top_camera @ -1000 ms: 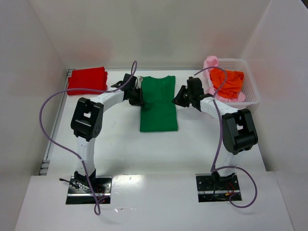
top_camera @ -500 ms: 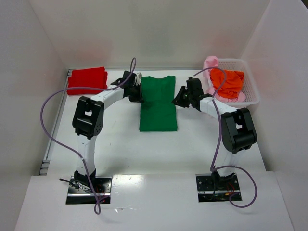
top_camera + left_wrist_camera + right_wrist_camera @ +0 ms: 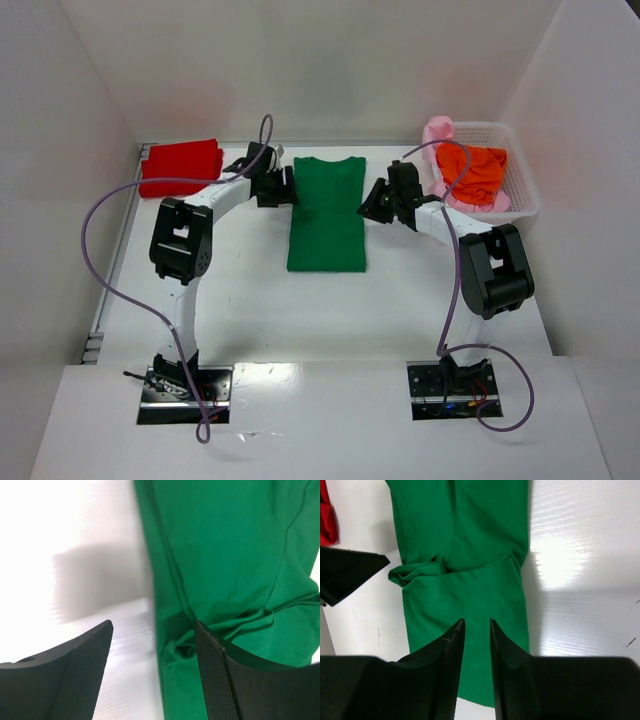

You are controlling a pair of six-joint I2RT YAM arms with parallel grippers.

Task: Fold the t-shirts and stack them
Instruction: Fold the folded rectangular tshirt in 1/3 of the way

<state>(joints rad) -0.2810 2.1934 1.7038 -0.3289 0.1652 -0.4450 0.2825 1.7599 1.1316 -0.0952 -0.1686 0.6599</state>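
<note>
- Right now the green t-shirt (image 3: 328,220) lies flat in the middle of the table (image 3: 250,290), between the two claws.
- It is a long strip. Its long side runs away from the robot, with the neck at the far end.
- The left claw (image 3: 284,189) sits at the shirt's left edge, near the neck end, so the shirt lies to its right.
- In the left wrist view this claw (image 3: 152,630) is wide open. One finger is over bare table, the other over green cloth. It holds nothing.
- The right claw (image 3: 367,207) is at the shirt's right edge, so the shirt lies to its left.
- In the right wrist view this claw (image 3: 476,625) is almost closed, with just a thin slit. No cloth is seen in it.
- Both claws are about as near. The left one looks more ready to pinch, since it is open over the edge.
- The next fold likely goes across the strip, far end to near end.
- The table is white, smooth and a bit shiny. White walls (image 3: 300,70) stand on three sides.
- The red t-shirt (image 3: 182,166) is folded in the far left corner. The orange t-shirt (image 3: 470,170) and the pink t-shirt (image 3: 438,130) sit in the basket (image 3: 527,195) at the far right, well apart from the green one.
</note>
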